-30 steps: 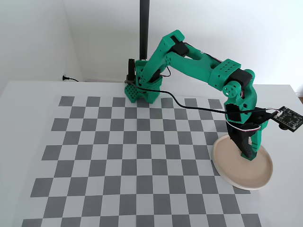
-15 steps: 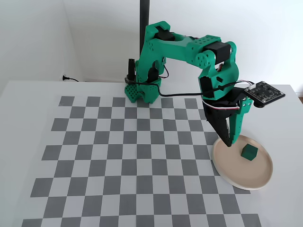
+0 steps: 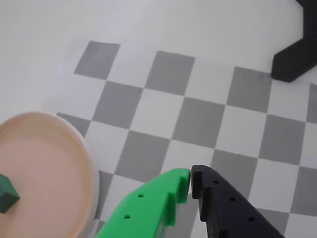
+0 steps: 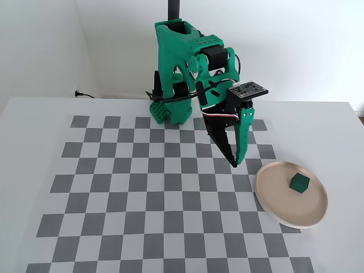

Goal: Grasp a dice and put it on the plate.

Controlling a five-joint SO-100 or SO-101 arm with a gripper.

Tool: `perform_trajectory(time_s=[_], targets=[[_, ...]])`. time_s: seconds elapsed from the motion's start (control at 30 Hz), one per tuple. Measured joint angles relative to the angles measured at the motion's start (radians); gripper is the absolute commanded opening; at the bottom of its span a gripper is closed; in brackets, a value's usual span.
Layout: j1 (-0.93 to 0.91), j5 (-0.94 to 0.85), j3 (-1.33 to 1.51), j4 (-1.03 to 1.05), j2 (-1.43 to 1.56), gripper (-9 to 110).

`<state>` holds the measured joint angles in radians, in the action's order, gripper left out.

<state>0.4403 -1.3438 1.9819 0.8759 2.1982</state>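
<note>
The dark green dice (image 4: 298,183) lies on the pinkish-beige plate (image 4: 278,207) at the right of the checkered mat; in the wrist view only a corner of the dice (image 3: 7,193) shows at the left edge, on the plate (image 3: 44,168). My gripper (image 4: 234,164) hangs above the mat, left of the plate and clear of it. Its green and black fingertips meet with nothing between them, so the gripper (image 3: 190,179) is shut and empty.
The arm's green base (image 4: 170,111) stands at the back of the checkered mat (image 4: 142,193) beside a black pole (image 4: 173,8). A black stand foot (image 3: 297,54) shows at the wrist view's top right. A cable plug (image 4: 79,94) lies at the far left wall.
The gripper let go of the dice on the plate, shut, and swung up and left away from the plate as the arm folded back toward its base.
</note>
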Motion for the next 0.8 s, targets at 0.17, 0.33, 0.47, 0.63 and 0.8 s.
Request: perform_trajectory(time_s=[0.17,0.33,0.47,0.63,0.8], targets=[[-0.054,0.037,0.183,-0.075,0.153,-4],[-0.115,0.089,0.313,-0.138,0.239,-4],[-0.146,0.141,0.396,-0.173,0.302,-4],[-0.161,0.216,0.502,-0.201,0.407,-4],[-0.160,0.302,0.595,-0.213,0.518,-4]])
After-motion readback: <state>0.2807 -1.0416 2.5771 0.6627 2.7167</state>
